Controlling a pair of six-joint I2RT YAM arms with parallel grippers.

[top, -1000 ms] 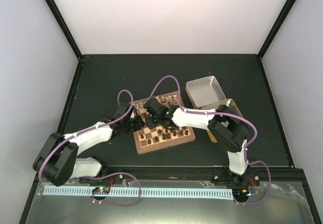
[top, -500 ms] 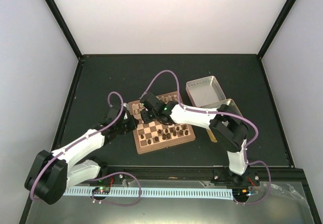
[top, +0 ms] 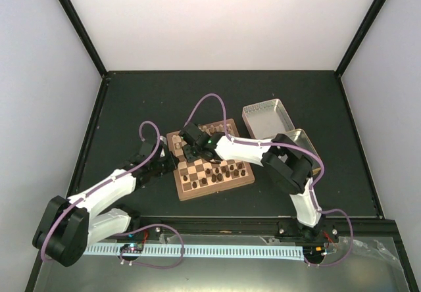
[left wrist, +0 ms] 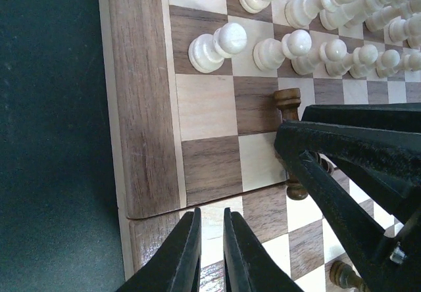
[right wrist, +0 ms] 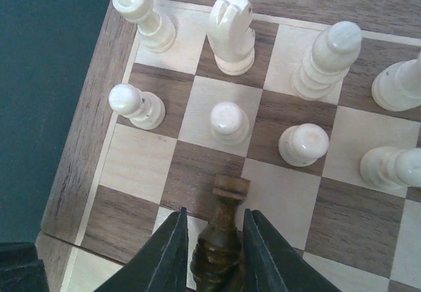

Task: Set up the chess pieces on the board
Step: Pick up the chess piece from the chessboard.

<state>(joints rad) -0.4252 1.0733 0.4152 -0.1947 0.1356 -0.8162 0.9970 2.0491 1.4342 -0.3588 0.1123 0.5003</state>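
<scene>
1. I am holding my left gripper (left wrist: 212,217) with its jaws pinched almost together. Only a thin slit is showing between them, and they are carrying nothing.
2. Directly under those tips the board (left wrist: 141,108) is lying flat. Its brown rim is running away ahead of me and slightly to the left of my fingers, and the dark table (left wrist: 46,141) is showing further left.
3. Ahead of the left tips, the cream pawns (left wrist: 217,45) are standing upright in a row across the board. Taller cream pieces are standing in the rank beyond them.
4. Just to the right of the left tips, the black fingers (left wrist: 342,147) of my other arm are reaching in over the squares.
5. I am straddling the dark brown rook (right wrist: 220,236) with my right gripper (right wrist: 214,216), its jaws sitting narrowly apart with one finger close on each side. The rook is tipped over on its side near the board's left edge. I cannot tell whether the fingers are pressing on it or only flanking it.
6. Ahead of the right tips, three cream pawns are standing one rank beyond the rook. A cream rook, knight and bishop are standing behind them.
7. Well off to the right of my right gripper, past the board's edge, the metal tin halves (top: 266,118) are lying on the table.
</scene>
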